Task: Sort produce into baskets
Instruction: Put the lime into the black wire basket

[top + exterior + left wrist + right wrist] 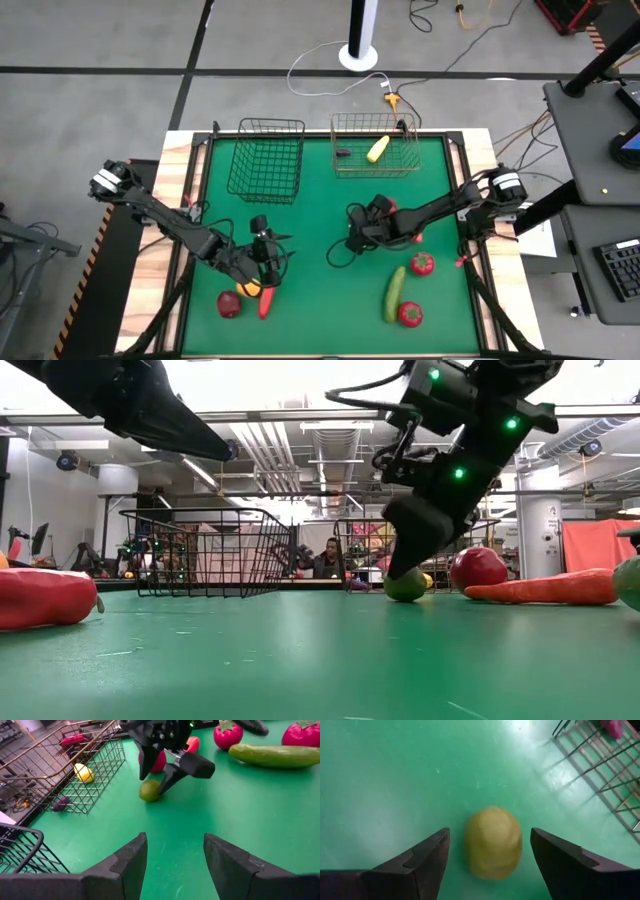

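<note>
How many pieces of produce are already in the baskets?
2, both in the lighter basket: a yellow piece near its middle and a small dark purple one by its left side. The black basket holds none that I can see.

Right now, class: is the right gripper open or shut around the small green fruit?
Open. The right gripper has its two fingers spread on either side of the green fruit, with green mat visible between each finger and the fruit.
</note>
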